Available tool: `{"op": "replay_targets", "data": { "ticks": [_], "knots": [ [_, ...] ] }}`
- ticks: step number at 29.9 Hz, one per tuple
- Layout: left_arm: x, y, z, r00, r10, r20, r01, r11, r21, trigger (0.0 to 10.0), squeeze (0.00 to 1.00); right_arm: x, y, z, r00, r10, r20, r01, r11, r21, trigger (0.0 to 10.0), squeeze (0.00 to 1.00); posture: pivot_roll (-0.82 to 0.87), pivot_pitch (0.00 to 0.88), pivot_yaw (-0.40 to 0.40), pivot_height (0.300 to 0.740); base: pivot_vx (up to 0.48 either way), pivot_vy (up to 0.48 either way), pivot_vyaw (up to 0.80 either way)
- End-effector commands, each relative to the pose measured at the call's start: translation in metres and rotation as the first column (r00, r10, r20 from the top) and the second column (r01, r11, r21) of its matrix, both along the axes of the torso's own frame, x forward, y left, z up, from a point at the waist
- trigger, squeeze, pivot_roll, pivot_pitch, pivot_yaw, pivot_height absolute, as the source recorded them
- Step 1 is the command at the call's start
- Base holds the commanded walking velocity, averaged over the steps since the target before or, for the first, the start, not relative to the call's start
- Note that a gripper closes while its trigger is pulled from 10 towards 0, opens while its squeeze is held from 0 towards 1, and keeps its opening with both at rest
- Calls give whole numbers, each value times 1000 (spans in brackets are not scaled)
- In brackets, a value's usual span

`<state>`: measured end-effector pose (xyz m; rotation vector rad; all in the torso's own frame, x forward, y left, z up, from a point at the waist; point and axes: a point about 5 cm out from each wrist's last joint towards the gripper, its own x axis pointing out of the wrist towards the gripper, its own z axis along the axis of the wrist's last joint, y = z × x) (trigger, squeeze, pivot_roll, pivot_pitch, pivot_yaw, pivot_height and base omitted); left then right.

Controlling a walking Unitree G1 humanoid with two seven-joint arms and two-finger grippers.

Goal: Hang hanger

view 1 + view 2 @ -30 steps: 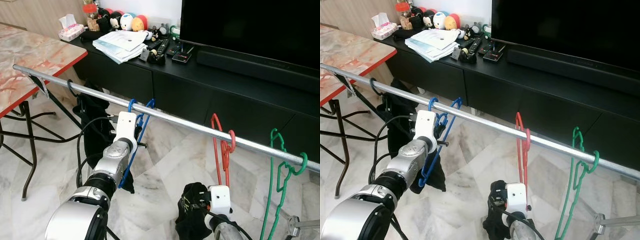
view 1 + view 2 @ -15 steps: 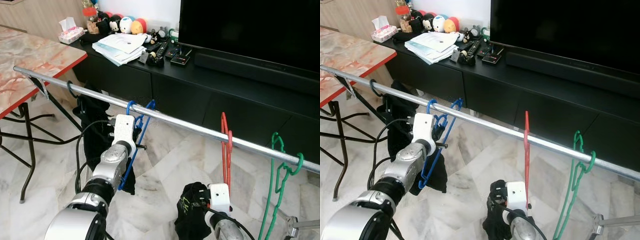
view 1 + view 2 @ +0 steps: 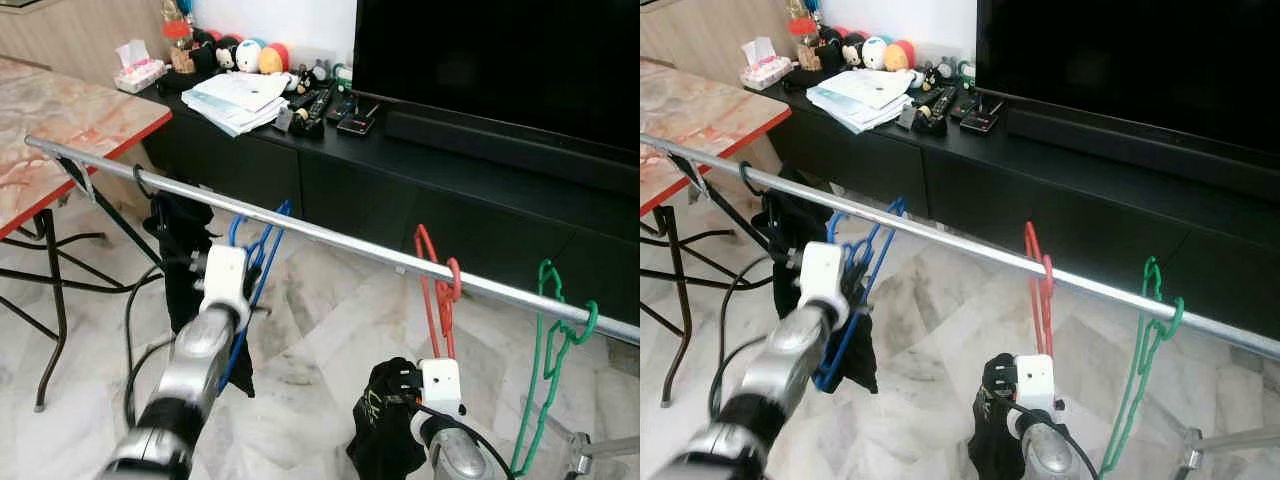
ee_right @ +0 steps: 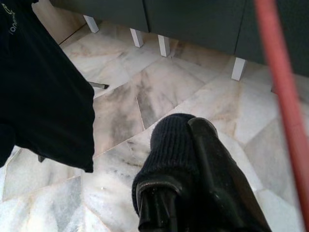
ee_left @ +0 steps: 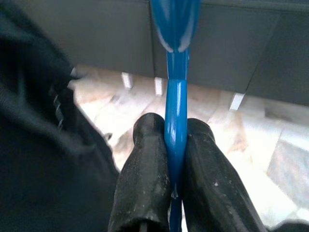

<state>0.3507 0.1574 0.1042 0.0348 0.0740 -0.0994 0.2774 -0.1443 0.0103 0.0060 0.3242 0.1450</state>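
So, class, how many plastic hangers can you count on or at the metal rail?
4: a black hanger with the black garment at the rail's left end; a blue hanger at the rail, pinched by the left gripper; a red hanger hooked mid-rail; a green hanger hooked further right.
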Motion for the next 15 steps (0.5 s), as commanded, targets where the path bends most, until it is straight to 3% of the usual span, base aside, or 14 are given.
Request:
{"op": "replay_targets", "data": {
  "ticks": [1, 2, 3, 5, 15],
  "knots": [
    [-5, 5, 4, 999, -20, 36, 19, 999, 45, 0, 0, 0, 2, 0, 1000, -13, 9, 12, 1000, 17, 10000, 0, -29, 85, 97, 740, 0, 0, 0],
    [-10, 6, 0, 999, -29, 41, 27, 998, 53, 392, 0, -1, 2, 0, 1000, -19, 11, 19, 1000, 21, 10000, 0, -28, 83, 104, 740, 0, 0, 0],
    [-12, 5, -1, 998, -37, 44, 35, 998, 49, 2314, 0, -1, 2, -1, 1000, -20, 10, 20, 1000, 22, 10000, 0, -27, 84, 107, 740, 0, 0, 0],
    [-18, 5, -5, 998, -46, 39, 43, 997, 63, 9725, 0, -3, 2, -3, 1000, -24, 6, 24, 999, 23, 10000, 0, -27, 76, 116, 740, 0, 0, 0],
    [-42, 7, -36, 997, -50, -66, 54, 997, 62, 10000, 0, -3, -6, -3, 997, -78, 13, 78, 997, 17, 10000, 0, -46, 65, 130, 740, 0, 0, 0]
  ]
}}
